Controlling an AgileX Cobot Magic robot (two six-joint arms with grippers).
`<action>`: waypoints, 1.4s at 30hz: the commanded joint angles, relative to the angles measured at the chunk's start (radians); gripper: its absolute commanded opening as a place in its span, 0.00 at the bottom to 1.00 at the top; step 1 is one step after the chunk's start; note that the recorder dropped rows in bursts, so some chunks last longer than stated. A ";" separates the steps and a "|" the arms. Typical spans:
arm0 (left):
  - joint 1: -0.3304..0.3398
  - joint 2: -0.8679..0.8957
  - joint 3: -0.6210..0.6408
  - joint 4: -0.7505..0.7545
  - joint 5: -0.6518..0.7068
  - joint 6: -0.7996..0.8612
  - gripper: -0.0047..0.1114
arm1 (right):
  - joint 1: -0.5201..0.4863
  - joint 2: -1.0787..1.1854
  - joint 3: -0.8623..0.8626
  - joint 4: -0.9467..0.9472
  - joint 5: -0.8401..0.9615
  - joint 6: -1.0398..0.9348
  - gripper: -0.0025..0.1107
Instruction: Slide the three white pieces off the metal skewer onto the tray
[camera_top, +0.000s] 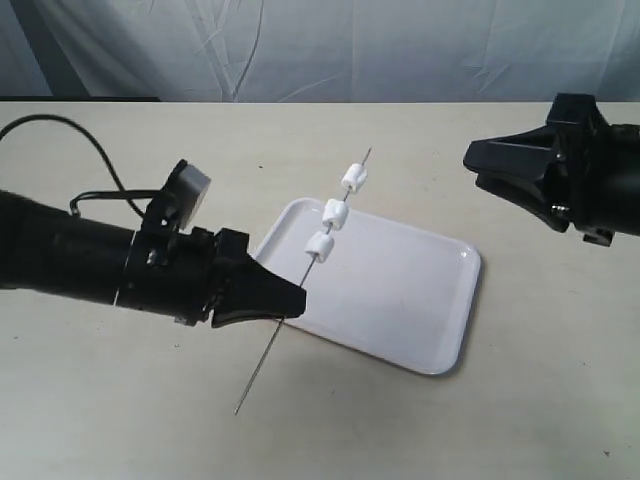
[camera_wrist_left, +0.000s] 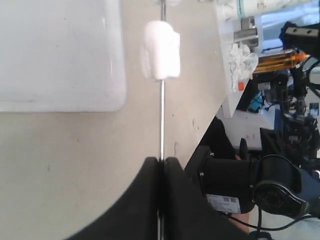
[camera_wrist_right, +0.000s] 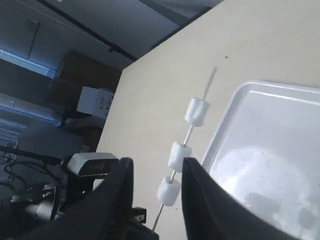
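Note:
My left gripper (camera_top: 290, 303) is shut on the metal skewer (camera_top: 268, 350), holding it slanted above the tray's left edge. All three white pieces sit on the upper part of the rod: the lowest (camera_top: 319, 247), the middle (camera_top: 335, 213), the top (camera_top: 353, 178). The left wrist view shows the skewer (camera_wrist_left: 162, 120) rising from my shut left gripper (camera_wrist_left: 161, 161) to the nearest white piece (camera_wrist_left: 161, 49). The white tray (camera_top: 420, 330) lies flat below. My right gripper (camera_top: 475, 165) hangs open at the right, apart from the skewer. In its wrist view, the right gripper (camera_wrist_right: 156, 172) frames the pieces (camera_wrist_right: 179, 156) far off.
A cable (camera_top: 95, 160) loops above the left arm. Pale cloth (camera_top: 320, 45) forms the backdrop beyond the table's far edge. The skewer's lower end (camera_top: 240, 408) hangs near the tabletop in front of the left gripper.

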 joint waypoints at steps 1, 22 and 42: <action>0.009 -0.009 0.080 -0.076 0.034 0.132 0.04 | -0.004 0.156 -0.005 0.012 0.069 -0.063 0.31; 0.009 -0.009 -0.004 -0.076 -0.007 0.061 0.04 | -0.001 0.623 -0.284 0.012 0.352 -0.489 0.31; -0.035 -0.014 -0.084 -0.076 -0.283 -0.038 0.04 | 0.149 0.623 -0.466 0.012 0.027 -0.219 0.31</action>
